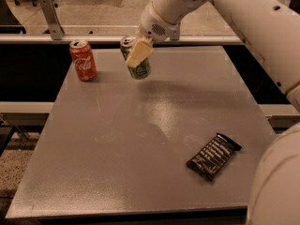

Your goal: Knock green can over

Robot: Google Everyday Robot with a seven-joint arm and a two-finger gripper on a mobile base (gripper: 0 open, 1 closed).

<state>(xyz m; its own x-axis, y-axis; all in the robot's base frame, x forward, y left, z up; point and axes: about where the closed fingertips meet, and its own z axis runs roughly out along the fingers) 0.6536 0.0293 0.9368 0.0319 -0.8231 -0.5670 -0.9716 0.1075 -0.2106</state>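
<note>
The green can is held just above the far middle of the grey table. It is tilted, its silver top leaning to the left towards the red Coca-Cola can. My gripper reaches down from the white arm and grips the green can, covering its middle. The red can stands upright, to the left of the green can and apart from it.
A black snack bar in its wrapper lies flat at the table's near right. A rail runs behind the table's far edge. My white arm spans the upper right and near right corner.
</note>
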